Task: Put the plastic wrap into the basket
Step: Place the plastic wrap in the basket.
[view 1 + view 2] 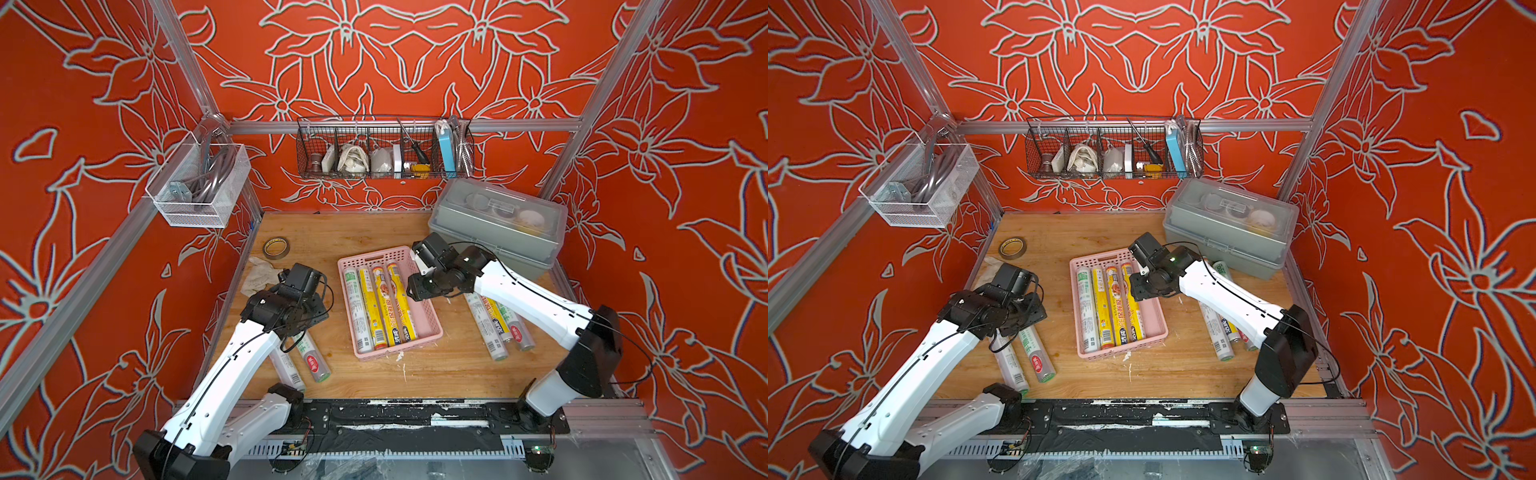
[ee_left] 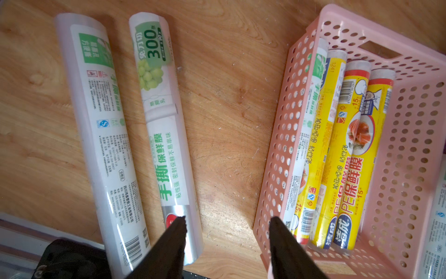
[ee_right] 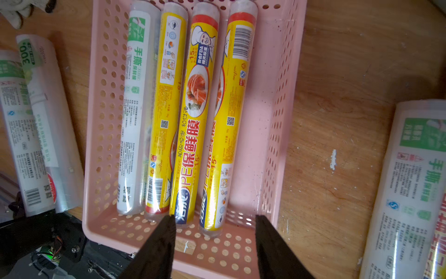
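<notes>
The pink basket (image 1: 434, 322) (image 1: 1079, 308) (image 3: 277, 135) (image 2: 287, 135) lies mid-table and holds one white-green plastic wrap roll (image 3: 135, 116) and three yellow ones (image 3: 193, 116) side by side. My right gripper (image 3: 214, 216) hangs open over the basket's end wall, nothing between its fingers. Two white-green rolls (image 2: 164, 125) (image 1: 316, 362) lie on the wood left of the basket. My left gripper (image 2: 226, 218) hovers open above the gap between them and the basket, holding nothing. More rolls (image 1: 488, 332) (image 3: 415, 183) lie right of the basket, partly under the right arm.
A brown tape ring (image 1: 275, 248) and a crumpled cloth (image 1: 259, 276) sit at the back left. A grey lidded box (image 1: 498, 224) stands at the back right. A black wire basket (image 1: 384, 149) and a white mesh basket (image 1: 199, 187) hang on the walls.
</notes>
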Robot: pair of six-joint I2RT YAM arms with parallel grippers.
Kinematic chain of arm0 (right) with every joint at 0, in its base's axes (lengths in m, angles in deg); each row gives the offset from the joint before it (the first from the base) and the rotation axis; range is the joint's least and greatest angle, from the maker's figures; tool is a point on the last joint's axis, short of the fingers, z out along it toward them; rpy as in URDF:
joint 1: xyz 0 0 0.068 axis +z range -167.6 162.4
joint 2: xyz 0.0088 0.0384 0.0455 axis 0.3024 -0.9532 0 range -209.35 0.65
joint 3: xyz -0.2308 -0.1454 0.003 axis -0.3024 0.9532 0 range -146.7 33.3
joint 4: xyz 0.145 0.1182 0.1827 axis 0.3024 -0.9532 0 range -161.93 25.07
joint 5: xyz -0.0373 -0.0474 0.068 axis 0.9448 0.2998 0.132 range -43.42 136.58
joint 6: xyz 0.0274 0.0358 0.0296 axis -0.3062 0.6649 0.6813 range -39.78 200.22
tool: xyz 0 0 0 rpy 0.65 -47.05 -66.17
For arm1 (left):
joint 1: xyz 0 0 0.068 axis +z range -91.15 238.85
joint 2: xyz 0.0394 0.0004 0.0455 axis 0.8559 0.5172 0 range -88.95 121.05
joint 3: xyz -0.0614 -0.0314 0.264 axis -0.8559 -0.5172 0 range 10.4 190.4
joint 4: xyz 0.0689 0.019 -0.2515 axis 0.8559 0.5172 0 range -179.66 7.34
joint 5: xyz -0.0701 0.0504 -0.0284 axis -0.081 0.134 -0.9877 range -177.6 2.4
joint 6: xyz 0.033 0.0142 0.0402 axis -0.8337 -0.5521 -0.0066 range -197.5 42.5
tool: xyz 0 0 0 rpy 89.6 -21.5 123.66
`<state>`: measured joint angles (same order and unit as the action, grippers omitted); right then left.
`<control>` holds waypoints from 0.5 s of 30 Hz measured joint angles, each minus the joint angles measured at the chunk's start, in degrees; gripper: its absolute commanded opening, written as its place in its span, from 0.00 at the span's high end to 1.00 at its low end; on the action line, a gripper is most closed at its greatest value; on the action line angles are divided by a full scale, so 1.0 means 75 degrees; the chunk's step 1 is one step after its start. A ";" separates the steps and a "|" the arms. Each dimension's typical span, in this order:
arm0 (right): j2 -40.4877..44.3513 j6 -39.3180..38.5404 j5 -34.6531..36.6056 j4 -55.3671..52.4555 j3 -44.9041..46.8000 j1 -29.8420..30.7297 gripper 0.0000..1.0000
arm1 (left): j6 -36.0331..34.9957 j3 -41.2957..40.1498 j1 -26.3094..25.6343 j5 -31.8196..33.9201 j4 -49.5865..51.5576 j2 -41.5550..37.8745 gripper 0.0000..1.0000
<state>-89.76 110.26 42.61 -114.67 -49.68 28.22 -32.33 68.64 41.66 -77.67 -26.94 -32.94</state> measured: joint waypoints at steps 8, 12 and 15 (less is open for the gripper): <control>0.1355 -0.0201 0.0358 0.0000 0.0886 0.0000 0.44 | 0.0539 -0.0221 0.0105 0.0248 0.0399 -0.0035 0.44; 0.1941 -0.0370 0.0525 0.0020 0.1253 -0.0003 0.41 | 0.0775 -0.0589 0.0230 0.0420 0.0571 -0.0050 0.44; 0.2162 -0.0478 0.0667 0.0035 0.1533 -0.0023 0.39 | 0.0906 -0.0877 0.0341 0.0507 0.0641 -0.0044 0.30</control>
<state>-73.54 106.67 47.62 -114.41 -38.18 28.05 -25.53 62.06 44.22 -73.86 -22.13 -33.26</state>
